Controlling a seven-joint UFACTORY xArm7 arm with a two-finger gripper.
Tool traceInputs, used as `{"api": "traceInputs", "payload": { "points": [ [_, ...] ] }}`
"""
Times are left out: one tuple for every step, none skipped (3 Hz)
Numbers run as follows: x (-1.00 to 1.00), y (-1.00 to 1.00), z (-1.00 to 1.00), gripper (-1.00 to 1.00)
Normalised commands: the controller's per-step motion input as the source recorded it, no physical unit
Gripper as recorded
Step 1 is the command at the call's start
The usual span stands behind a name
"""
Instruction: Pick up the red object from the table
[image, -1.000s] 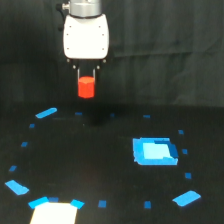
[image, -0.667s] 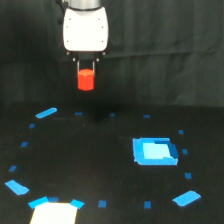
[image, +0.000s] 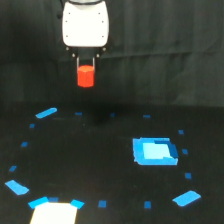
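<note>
The red object (image: 86, 76) is a small red-orange stubby block hanging high above the table (image: 100, 165), well clear of its black surface. My gripper (image: 86, 67) points straight down from the white arm body (image: 85, 24) and is shut on the block's top; its dark fingers (image: 78, 62) show at either side. A faint shadow lies on the table below and a little to the exterior view's right of the block.
A large bright blue patch (image: 155, 151) lies on the exterior view's right. Blue tape marks (image: 46, 113) ring the table. A white sheet with blue corners (image: 56, 211) sits at the bottom left. A black curtain hangs behind.
The gripper has risen further with the red object held in it, widening the gap to the table. Nothing else has moved.
</note>
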Motion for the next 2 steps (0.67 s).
{"api": "traceInputs", "payload": {
  "points": [
    [-0.12, -0.21, -0.21, -1.0],
    [0.09, -0.73, 1.0, -1.0]
  ]
}}
